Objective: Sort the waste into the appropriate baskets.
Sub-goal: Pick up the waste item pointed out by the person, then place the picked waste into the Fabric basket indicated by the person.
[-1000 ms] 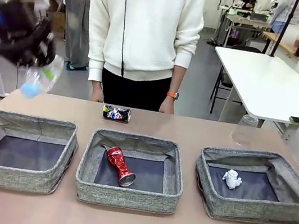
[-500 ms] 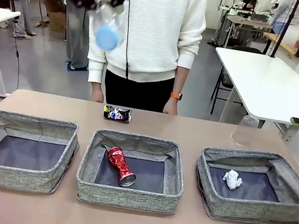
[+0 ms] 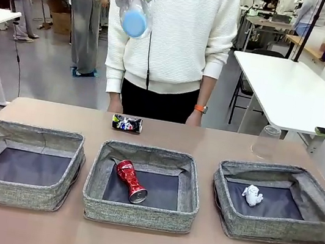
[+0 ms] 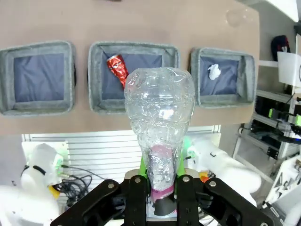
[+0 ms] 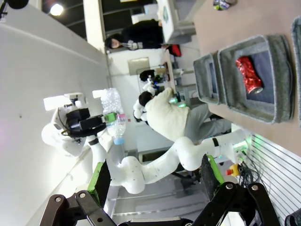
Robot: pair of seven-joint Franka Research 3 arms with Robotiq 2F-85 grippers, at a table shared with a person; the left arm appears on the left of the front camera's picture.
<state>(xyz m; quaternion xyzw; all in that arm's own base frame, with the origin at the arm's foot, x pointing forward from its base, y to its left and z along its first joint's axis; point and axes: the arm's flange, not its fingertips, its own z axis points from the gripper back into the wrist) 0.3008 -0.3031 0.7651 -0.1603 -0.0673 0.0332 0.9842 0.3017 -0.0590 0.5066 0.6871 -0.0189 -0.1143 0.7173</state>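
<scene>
While the left gripper (image 4: 162,175) carries its load: the jaws are clamped on the narrower part of the clear plastic bottle (image 4: 160,103), green pads on either side, with the crumpled body reaching out past the fingertips.
Bottle from the middle basket: in the front view the bottle hangs high above the middle basket (image 3: 135,214) and toward its far-left side. Its blue end is lowest, and it sits in front of the person (image 3: 181,44).
Right gripper (image 5: 156,181): the jaws stand apart and hold nothing.
Slip risk: the thin, crushed plastic could give under the pads and let the bottle twist or slide out.
Drop risk: let go from this height, a light bottle would probably bounce off the soft low walls onto the table (image 3: 143,243).
Sorting risk: the middle basket already holds the red drink can (image 3: 130,181). A release there would mix plastic with metal.
Likely target: the left basket (image 3: 15,194), beside the middle basket, has a bare floor.
Right basket (image 3: 269,229): on the middle basket's other side, holding the small white paper wad (image 3: 252,195).
Unsorted: the dark can (image 3: 127,124) lies just behind the middle basket. The clear plastic cup (image 3: 266,141) stands behind and to its right.
</scene>
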